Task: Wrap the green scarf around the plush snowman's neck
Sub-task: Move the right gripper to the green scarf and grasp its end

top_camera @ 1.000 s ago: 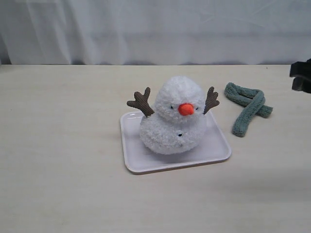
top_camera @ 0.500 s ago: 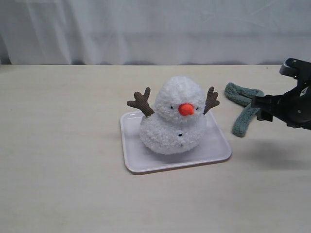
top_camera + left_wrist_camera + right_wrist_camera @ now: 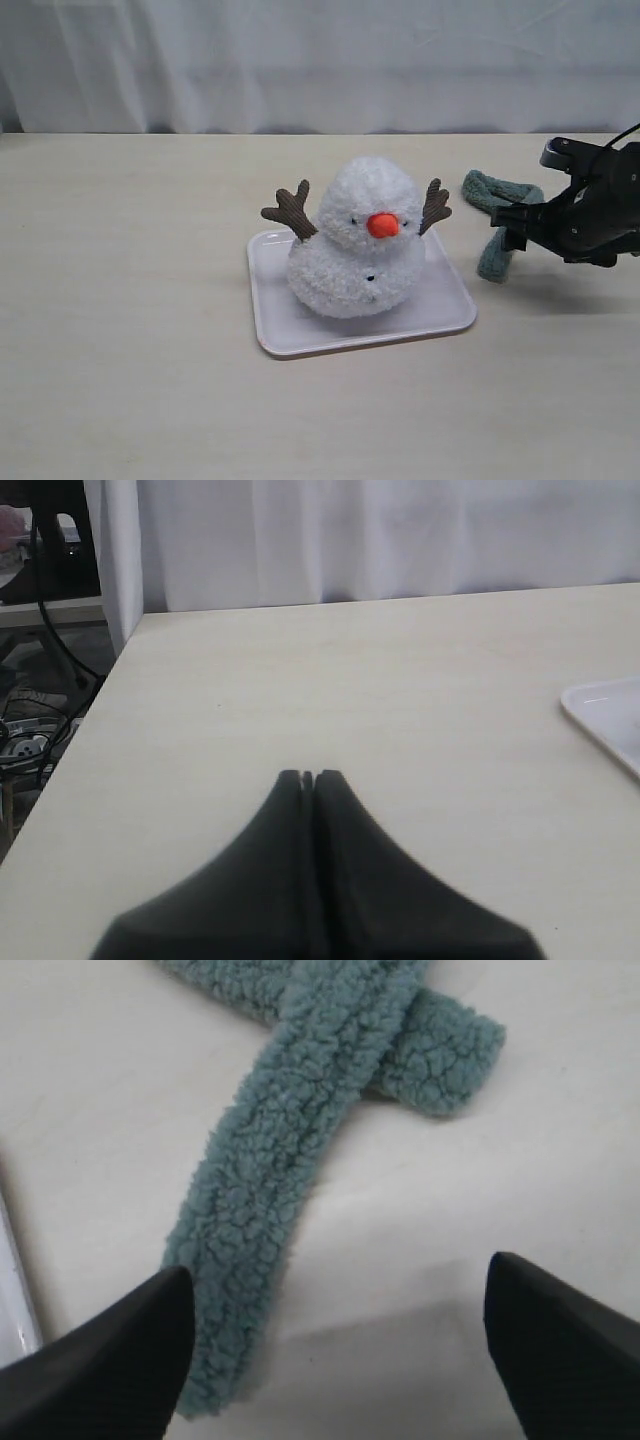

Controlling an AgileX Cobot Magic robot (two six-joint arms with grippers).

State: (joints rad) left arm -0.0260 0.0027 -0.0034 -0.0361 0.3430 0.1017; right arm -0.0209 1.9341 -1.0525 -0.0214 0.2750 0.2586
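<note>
Exterior: scarf pickup stage, nothing wrapped; right claw reaches in low, pointing steeply down over green scarf on table, beside plush snowman on tray.
Left wrist: left claw closed, empty.
Right wrist: jaws wide, empty; scarf end between them, off-centre, probably untouched; next needs descent, then pinch.

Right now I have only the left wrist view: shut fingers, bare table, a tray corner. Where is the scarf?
Observer: The scarf lies on the table, right of the tray in the exterior view.
Operator: Is the right gripper on it?
Observer: The right gripper hangs over it, jaws open, nothing gripped.
Operator: And the snowman?
Observer: The snowman sits upright on the tray, its neck bare.
</note>
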